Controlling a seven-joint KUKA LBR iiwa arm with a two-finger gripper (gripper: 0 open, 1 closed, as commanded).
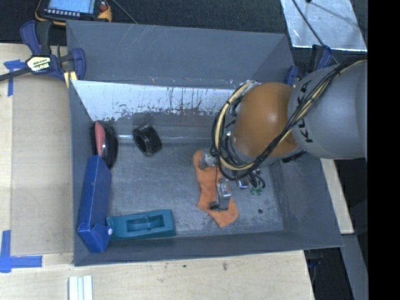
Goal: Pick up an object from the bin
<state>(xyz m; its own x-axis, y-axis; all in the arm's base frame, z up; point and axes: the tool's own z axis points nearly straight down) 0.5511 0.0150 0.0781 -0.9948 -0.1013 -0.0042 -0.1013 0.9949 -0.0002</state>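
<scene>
My gripper (222,200) is low in the bin's right half, directly over a crumpled orange cloth (207,183) that lies on the floor. The metal fingers reach down onto the cloth's lower part, near its front end. The orange dome and cables on the wrist hide the cloth's upper right edge.
A teal tape dispenser (142,224) lies at the front left. A long blue box (94,203) leans along the left wall. A black-and-red brush-like thing (105,142) and a small black roll (147,140) rest near the back wall.
</scene>
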